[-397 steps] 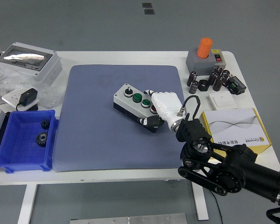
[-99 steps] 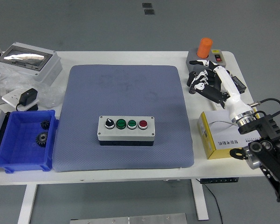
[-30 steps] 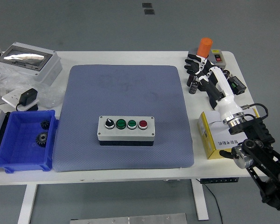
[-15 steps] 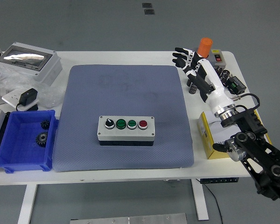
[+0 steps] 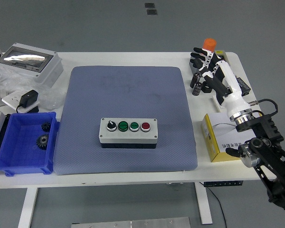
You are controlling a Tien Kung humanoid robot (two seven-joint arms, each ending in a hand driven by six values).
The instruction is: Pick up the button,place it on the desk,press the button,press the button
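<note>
A matt blue-grey mat point(image 5: 128, 95) with a fine woven, cloth-like texture covers the middle of the smooth white table point(image 5: 133, 179). On it sits a button box point(image 5: 128, 133) of pale grey plastic with glossy round caps. At the left edge, a glossy blue plastic bin point(image 5: 19, 164) holds dark metal gears point(image 5: 42, 141). The right hand point(image 5: 213, 71) looks like white and black hard plastic. Near the right edge lies a smooth yellow-and-white cardboard box point(image 5: 218, 142).

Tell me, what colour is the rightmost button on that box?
Red, on the control box; seen in the head view.
</note>
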